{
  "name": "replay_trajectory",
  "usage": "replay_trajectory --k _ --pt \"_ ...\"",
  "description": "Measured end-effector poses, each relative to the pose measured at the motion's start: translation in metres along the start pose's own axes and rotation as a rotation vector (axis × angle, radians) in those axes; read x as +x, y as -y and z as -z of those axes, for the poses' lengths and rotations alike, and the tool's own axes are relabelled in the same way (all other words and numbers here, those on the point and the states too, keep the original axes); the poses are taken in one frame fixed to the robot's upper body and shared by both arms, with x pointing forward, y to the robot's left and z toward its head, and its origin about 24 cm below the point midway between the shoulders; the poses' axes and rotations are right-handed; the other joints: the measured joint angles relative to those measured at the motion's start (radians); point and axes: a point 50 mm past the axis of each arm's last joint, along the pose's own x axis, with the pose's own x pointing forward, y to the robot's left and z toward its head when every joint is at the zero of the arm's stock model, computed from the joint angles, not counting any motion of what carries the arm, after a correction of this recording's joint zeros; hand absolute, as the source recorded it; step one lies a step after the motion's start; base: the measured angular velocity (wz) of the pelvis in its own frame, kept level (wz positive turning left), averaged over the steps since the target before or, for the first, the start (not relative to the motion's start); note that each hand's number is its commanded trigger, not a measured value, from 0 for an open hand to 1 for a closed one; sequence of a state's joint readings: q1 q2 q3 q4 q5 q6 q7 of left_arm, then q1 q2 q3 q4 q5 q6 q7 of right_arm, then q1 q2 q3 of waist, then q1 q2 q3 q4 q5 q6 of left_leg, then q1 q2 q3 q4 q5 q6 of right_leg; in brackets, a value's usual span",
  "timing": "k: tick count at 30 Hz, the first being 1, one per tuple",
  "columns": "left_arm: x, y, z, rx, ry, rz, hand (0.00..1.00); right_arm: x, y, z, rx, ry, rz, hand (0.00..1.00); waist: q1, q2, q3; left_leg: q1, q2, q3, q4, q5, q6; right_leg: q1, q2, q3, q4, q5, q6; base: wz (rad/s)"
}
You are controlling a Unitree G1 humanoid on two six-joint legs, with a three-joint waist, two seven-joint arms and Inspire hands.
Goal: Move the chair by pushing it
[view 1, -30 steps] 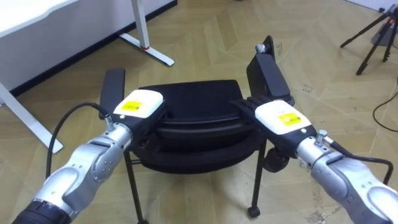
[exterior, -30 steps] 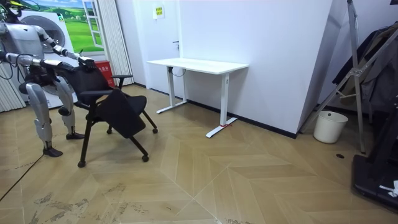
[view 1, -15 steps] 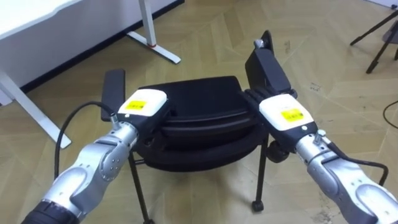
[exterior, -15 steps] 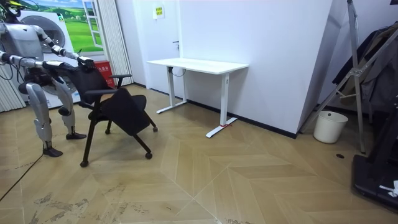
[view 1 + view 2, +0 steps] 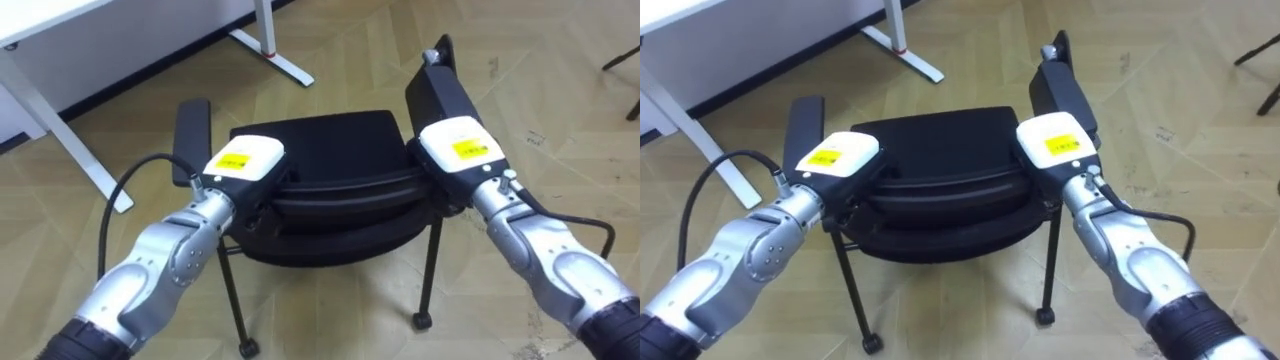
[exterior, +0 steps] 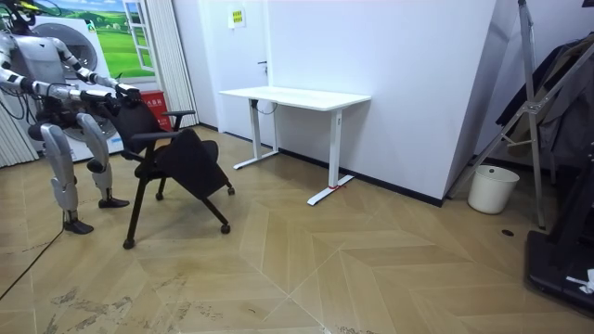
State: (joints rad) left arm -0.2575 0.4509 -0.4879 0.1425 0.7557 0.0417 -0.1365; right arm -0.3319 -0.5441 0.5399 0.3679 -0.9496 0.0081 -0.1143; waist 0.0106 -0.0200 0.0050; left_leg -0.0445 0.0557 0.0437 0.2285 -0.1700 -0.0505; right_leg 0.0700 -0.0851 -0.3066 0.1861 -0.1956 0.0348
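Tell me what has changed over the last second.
The chair has rolled a little toward the room view's right, nearer the white desk. The left hand and right hand stay on its backrest, pushing it along. The desk and the white bin have not moved.

Legible text: none. Item one, a yellow label [image 5: 236, 163] on the white back of the left hand [image 5: 268, 157], and item two, a matching yellow sticker [image 5: 470, 149] on the back of the right hand [image 5: 440, 138], both carry dark print too small to read. Item three, a small yellow notice [image 6: 237, 16] fixed high on the white wall [image 6: 408, 74] in the room view, bears lettering that cannot be made out.
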Motion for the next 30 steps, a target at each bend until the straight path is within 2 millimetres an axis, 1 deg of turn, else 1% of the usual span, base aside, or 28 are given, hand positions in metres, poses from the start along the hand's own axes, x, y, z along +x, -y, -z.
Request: replay_trajectory --k 4,6,7,26,28,30 --pt "0.0 0.0 0.0 0.001 0.005 0.002 1.0 -0.002 -0.003 0.0 0.0 -0.003 0.006 1.0 0.001 -0.005 0.001 0.007 -0.001 -0.001 -0.008 0.0 0.0 0.004 -0.001 0.0 0.0 0.0 0.0 0.0" --pt "0.0 0.0 -0.001 0.004 0.006 0.007 1.0 -0.003 -0.005 0.0 0.002 -0.004 -0.001 1.0 0.003 -0.011 0.006 0.018 -0.001 -0.001 -0.009 0.0 0.0 0.016 0.0 0.0 -0.003 0.0 0.0 0.0" --pt "0.0 0.001 -0.001 0.005 0.007 0.009 1.0 -0.004 -0.006 0.0 0.004 -0.006 -0.005 1.0 0.003 -0.012 0.0063 0.019 -0.001 -0.002 -0.009 0.0 0.0 0.017 0.0 -0.001 -0.003 0.0 0.0 0.0" --pt "0.001 0.005 0.001 0.003 0.008 0.021 1.0 -0.004 -0.01 -0.002 0.006 -0.003 -0.016 1.0 0.004 -0.015 0.0053 0.04 -0.001 -0.004 -0.015 0.0 0.0 0.035 0.0 -0.005 -0.005 0.0 0.0 0.0" --pt "0.001 0.005 0.001 0.004 0.011 0.022 1.0 -0.004 -0.01 -0.001 0.005 -0.003 -0.017 1.0 0.006 -0.016 0.0056 0.04 -0.001 -0.004 -0.016 0.0 0.0 0.037 0.0 -0.006 -0.005 0.0 0.0 0.0" --pt "0.002 0.004 0.001 0.007 0.014 0.022 1.0 -0.005 -0.011 -0.001 0.006 -0.004 -0.02 1.0 0.01 -0.023 0.0053 0.04 -0.001 -0.004 -0.015 0.0 0.0 0.036 0.001 -0.005 -0.007 0.0 0.0 0.0"
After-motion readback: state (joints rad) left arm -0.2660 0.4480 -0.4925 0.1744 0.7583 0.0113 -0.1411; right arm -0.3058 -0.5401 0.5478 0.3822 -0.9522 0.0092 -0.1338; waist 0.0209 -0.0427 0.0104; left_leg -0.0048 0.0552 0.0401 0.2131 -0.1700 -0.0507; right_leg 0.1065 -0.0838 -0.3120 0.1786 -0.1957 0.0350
